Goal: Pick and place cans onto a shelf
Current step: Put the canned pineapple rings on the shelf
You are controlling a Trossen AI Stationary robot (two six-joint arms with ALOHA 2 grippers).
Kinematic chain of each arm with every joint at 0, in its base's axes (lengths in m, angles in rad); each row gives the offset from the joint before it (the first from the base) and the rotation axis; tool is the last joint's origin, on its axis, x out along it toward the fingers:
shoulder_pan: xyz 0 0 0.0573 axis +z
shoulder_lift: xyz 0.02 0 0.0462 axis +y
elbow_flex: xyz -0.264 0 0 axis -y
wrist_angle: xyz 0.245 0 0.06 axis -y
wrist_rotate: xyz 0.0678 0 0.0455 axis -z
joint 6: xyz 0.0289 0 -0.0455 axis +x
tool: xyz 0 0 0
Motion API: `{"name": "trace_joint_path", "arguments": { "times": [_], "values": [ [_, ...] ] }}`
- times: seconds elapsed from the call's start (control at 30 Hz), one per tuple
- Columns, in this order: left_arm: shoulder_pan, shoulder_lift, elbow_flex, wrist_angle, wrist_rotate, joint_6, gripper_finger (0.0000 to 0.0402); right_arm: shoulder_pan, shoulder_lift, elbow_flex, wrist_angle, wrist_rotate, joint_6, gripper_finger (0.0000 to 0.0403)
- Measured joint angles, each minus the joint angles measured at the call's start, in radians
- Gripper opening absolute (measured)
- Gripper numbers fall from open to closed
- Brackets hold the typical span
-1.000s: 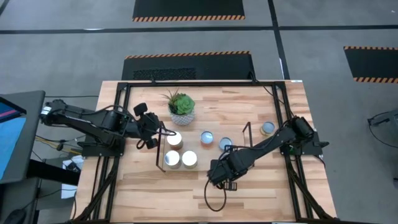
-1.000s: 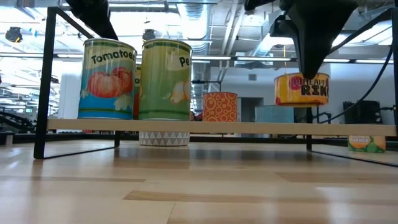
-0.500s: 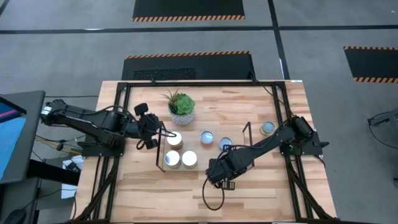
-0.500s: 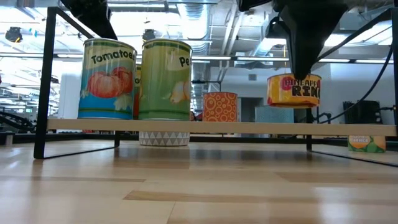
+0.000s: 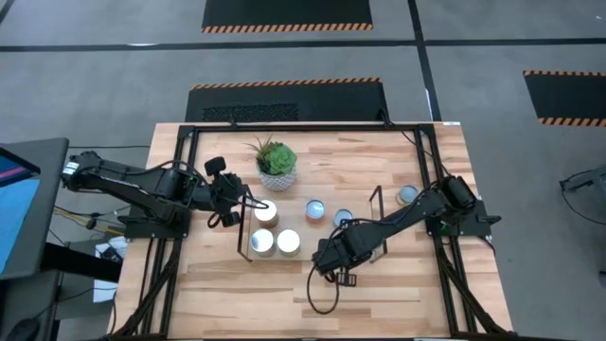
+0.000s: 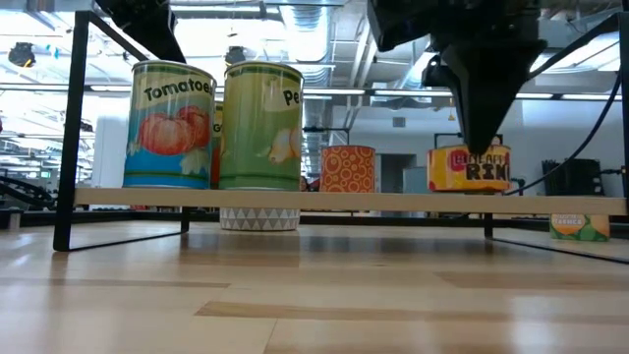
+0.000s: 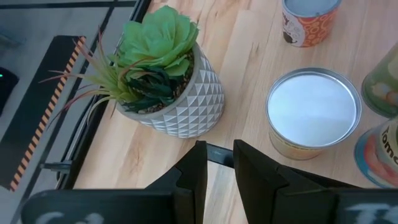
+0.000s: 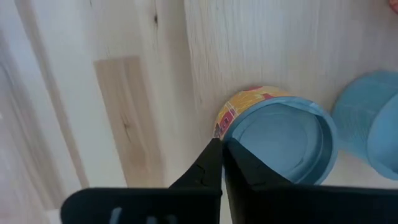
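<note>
The right gripper (image 8: 222, 152) pinches the rim of the yellow pineapple can (image 6: 469, 169), which sits on the shelf (image 6: 344, 201). The left gripper (image 7: 217, 163) waits near the succulent (image 7: 163, 74), fingers slightly parted, holding nothing

A robotics lab or industrial hall: grey concrete floor (image 5: 114, 85) with hazard-striped black mats (image 5: 287, 13), exposed ceiling ducts (image 6: 344, 39), and a black-framed wooden desk (image 5: 398, 294) carrying two arms.
</note>
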Motion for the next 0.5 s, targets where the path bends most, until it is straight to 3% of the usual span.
{"name": "trace_joint_path", "arguments": {
  "times": [0.5],
  "values": [
    [0.000,0.000,0.000,0.001,0.000,-0.001,0.0068,-0.001,0.000,0.001,0.009,0.004,-0.021,0.0070]
  ]
}}
